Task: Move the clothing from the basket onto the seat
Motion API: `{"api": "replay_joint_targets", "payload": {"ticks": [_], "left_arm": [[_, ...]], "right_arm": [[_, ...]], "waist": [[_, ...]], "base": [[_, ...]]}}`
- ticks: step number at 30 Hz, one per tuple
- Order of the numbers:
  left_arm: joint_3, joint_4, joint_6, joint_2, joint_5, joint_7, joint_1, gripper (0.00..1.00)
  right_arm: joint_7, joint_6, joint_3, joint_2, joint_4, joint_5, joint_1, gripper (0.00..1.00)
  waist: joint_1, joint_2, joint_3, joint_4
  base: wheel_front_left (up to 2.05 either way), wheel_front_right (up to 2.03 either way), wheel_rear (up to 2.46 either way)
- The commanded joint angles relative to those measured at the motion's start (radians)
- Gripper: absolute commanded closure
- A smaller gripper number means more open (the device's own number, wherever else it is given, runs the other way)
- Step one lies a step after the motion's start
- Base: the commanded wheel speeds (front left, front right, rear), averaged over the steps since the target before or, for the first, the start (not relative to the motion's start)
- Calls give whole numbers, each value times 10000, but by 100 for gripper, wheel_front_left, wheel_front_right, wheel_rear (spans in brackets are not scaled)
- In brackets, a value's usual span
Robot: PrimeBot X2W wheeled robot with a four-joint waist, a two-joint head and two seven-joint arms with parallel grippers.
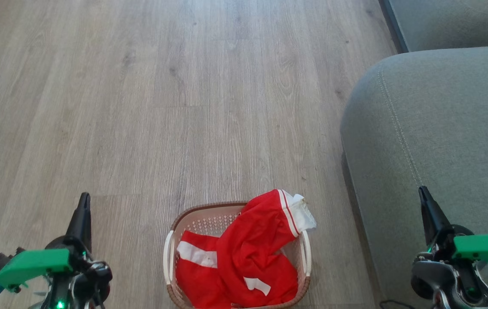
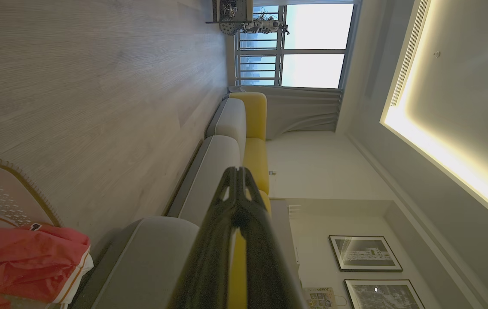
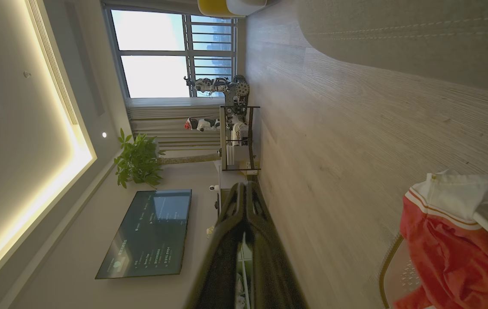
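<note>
Head view: left tool (image 1: 84, 198), right tool (image 1: 422, 192) closed, empty; clothing (image 1: 248, 253) overhanging basket (image 1: 209, 223) could snag and tip it.

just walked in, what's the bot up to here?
Nothing is being handled yet. The red clothing lies heaped in the basket on the floor, with one white-trimmed end draped over the rim on the sofa side. The left gripper and right gripper hover on either side of the basket, fingers together and holding nothing. The seat is on the robot's right, and none of the clothing is on it yet.
</note>
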Motion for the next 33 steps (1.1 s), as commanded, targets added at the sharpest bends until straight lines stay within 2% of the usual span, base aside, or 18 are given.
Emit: {"api": "replay_joint_targets", "payload": {"ticks": [1, 31, 32, 33], "left_arm": [[361, -366, -67, 79, -27, 74, -484, 100], [361, -366, -67, 79, -27, 74, -484, 100], [0, -1, 0, 0, 1, -1, -1, 0], [-15, 63, 6, -2, 2, -19, 7, 0]], "right_arm": [[41, -2, 176, -133, -391, 62, -520, 100], [41, -2, 176, -133, -391, 62, -520, 100], [-1, 0, 2, 0, -1, -1, -1, 0], [-6, 2, 16, 3, 77, -2, 10, 0]], "waist": [[0, 0, 0, 0], [0, 0, 0, 0], [0, 0, 0, 0], [0, 0, 0, 0]], "base": [[0, 0, 0], [0, 0, 0], [0, 0, 0], [0, 0, 0]]}}
